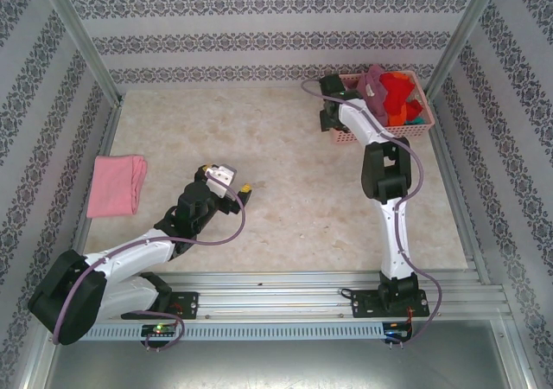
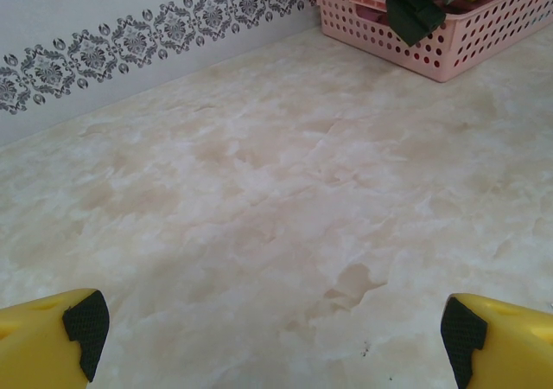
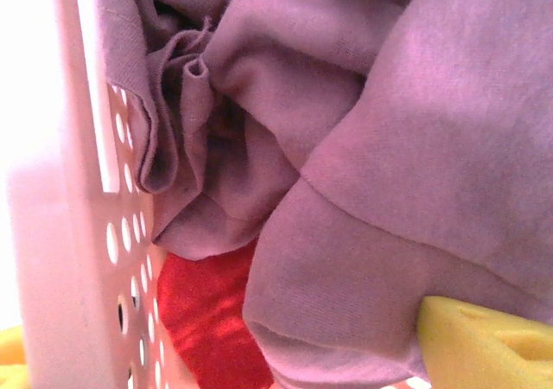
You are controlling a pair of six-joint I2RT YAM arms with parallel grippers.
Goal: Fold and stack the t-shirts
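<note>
We count one light pink t-shirt (image 1: 117,186) folded at the left edge of the table (image 1: 285,199), and that is all that is done. The rest lie crumpled in the pink lattice basket (image 2: 449,52) at the far right, a mauve t-shirt (image 3: 389,147) over a red t-shirt (image 3: 207,320). Our right claw (image 3: 220,333) straddles the mauve cloth, jaws wide; whether it pinches we cannot tell. Our left claw (image 2: 276,333) hangs spread above bare table.
</note>
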